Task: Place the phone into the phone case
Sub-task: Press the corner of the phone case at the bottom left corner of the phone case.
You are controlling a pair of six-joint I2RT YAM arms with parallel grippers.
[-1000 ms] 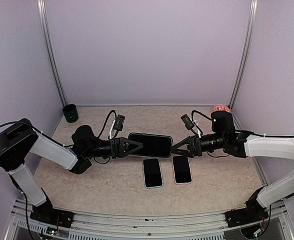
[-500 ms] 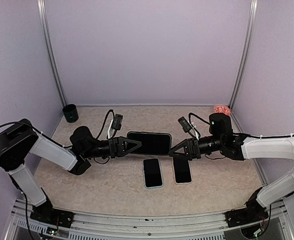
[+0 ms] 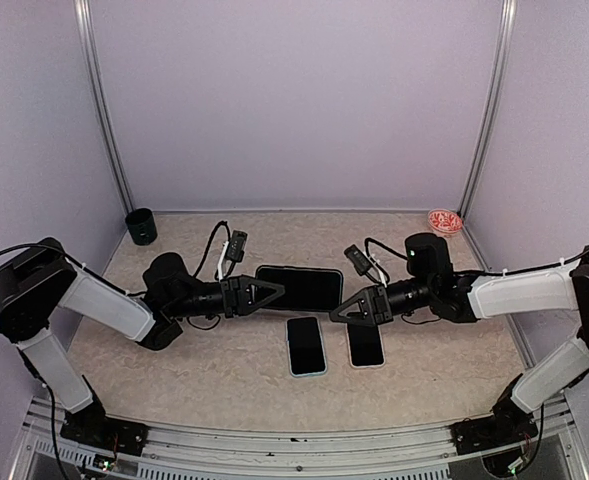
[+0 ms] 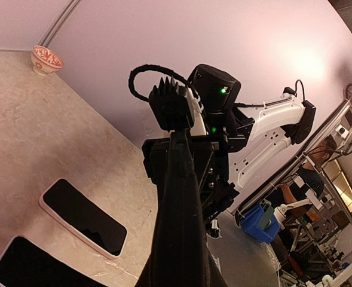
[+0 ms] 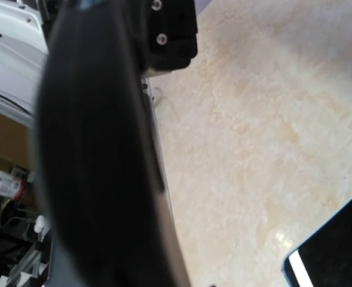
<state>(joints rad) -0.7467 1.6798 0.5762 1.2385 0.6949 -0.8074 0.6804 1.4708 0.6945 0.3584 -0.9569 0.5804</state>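
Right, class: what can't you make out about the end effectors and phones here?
1. Right end effector: part open; its blurred finger fills the right wrist view.
2. Slab in left end effector: phone or case unclear; edge-on in left wrist view.
3. Nearer phone: cut by that view's bottom edge.

Seen from above, the left arm [image 3: 99, 300] and right arm [image 3: 524, 293] match: white shells on the long links, black cylindrical joint housings, and a black looping cable [image 3: 217, 245] leading to a small camera block near each wrist. The left gripper [image 3: 270, 290] and right gripper [image 3: 336, 311] are black and taper to a triangle. Upper middle of the left wrist view, a green light [image 4: 223, 89] glows on the right arm's housing beside a finned black heat sink [image 4: 171, 103]; silver screws [image 5: 162, 39] show at the top of the right wrist view.
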